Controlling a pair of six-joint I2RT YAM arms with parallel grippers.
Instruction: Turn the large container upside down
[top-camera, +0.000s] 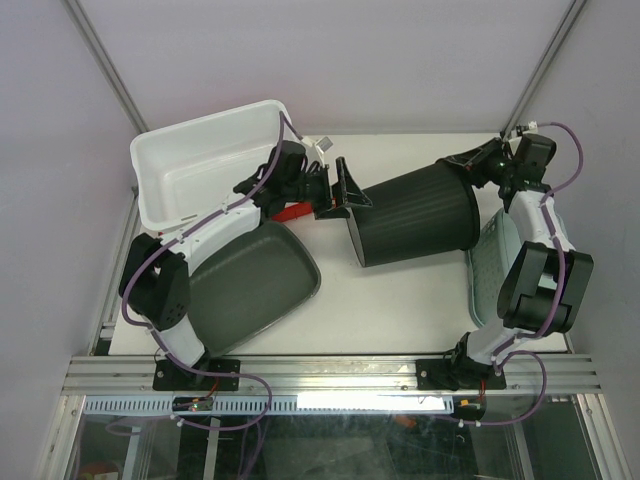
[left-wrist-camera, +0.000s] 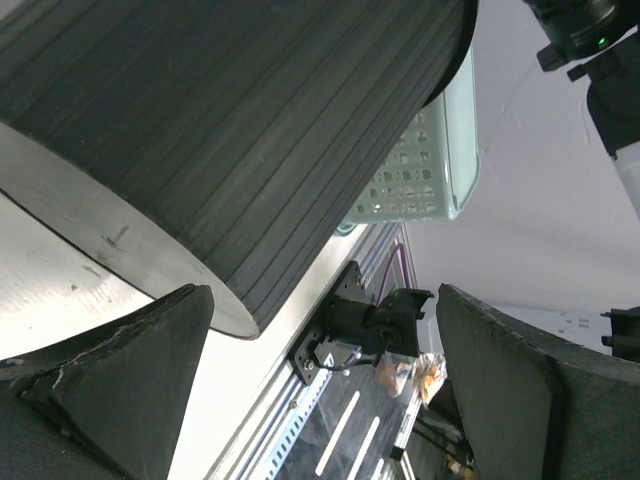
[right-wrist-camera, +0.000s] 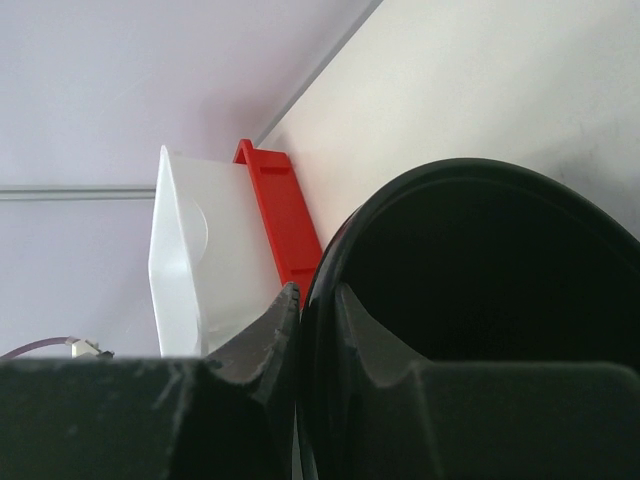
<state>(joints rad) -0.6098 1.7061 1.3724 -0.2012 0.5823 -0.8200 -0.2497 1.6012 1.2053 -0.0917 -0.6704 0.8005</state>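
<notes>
The large white tub (top-camera: 195, 165) sits at the back left with its opening facing up; it also shows in the right wrist view (right-wrist-camera: 195, 260). No gripper holds it. My left gripper (top-camera: 350, 190) is open and empty, to the right of the tub, its fingers (left-wrist-camera: 130, 370) beside the base of a black ribbed bucket (top-camera: 415, 215) lying on its side. In the left wrist view (left-wrist-camera: 325, 390) the bucket (left-wrist-camera: 230, 130) fills the top. My right gripper (top-camera: 478, 170) is shut on the bucket's rim (right-wrist-camera: 315, 300), one finger inside and one outside.
A dark grey tray (top-camera: 250, 285) lies at the front left under my left arm. A red tray (top-camera: 293, 211) peeks out by the tub and shows in the right wrist view (right-wrist-camera: 285, 220). A pale green basket (top-camera: 492, 270) lies at the right, under my right arm.
</notes>
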